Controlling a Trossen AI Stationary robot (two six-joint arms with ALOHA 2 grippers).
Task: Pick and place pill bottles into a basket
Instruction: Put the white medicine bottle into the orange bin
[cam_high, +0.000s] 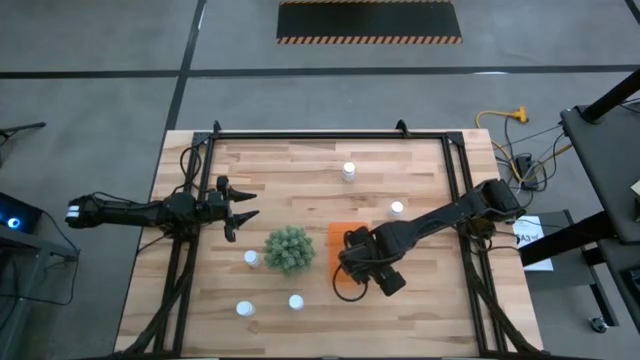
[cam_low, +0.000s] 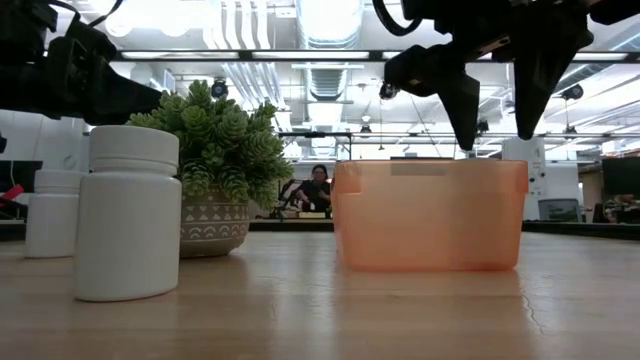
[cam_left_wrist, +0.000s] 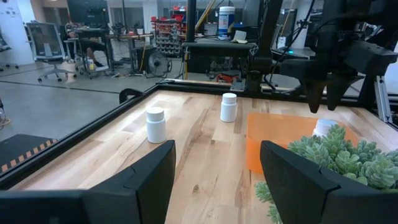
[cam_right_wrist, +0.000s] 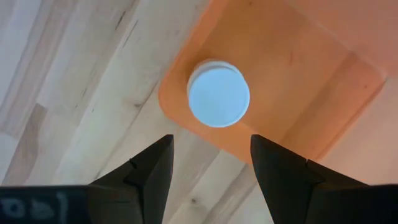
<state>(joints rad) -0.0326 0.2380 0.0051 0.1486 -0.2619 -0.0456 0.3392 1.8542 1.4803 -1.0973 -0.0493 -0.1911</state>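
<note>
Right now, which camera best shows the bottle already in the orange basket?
The right wrist view: the bottle stands upright in a basket corner, seen from above. The left wrist view shows it partly behind the plant; the other views hide it.

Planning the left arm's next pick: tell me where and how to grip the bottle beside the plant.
Grip that bottle across its round body, just under the cap, coming straight down from above. It stands upright on the table, close beside the plant, so a sideways approach would likely brush the leaves. Set the open left gripper's fingers so that neither drops on the plant side.
</note>
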